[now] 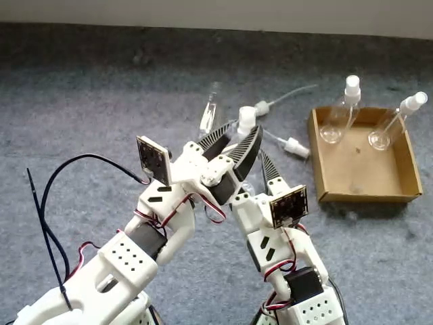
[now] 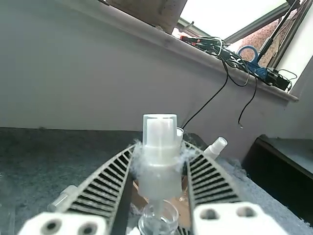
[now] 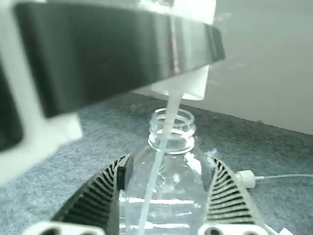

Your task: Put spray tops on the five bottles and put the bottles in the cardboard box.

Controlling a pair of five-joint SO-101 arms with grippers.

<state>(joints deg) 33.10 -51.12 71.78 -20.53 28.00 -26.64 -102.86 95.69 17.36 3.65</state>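
Note:
My left gripper (image 2: pixel 160 149) is shut on a white spray top (image 2: pixel 159 143) and holds it just above the open neck of a clear bottle (image 3: pixel 168 183). The top's thin tube (image 3: pixel 161 147) reaches down through the neck into the bottle. My right gripper (image 3: pixel 166 171) is shut on that bottle and holds it upright. In the high view both grippers meet mid-table, the left gripper (image 1: pixel 238 139) over the right gripper (image 1: pixel 252 177), which hides most of the bottle. The cardboard box (image 1: pixel 362 196) lies to the right with two capped bottles (image 1: pixel 342 112) (image 1: pixel 396 122) in it.
Two loose spray tops (image 1: pixel 264 107) (image 1: pixel 296 146) with tubes lie on the grey carpet between the grippers and the box. An uncapped bottle (image 1: pixel 208 112) lies beyond the grippers. A wall runs along the far edge.

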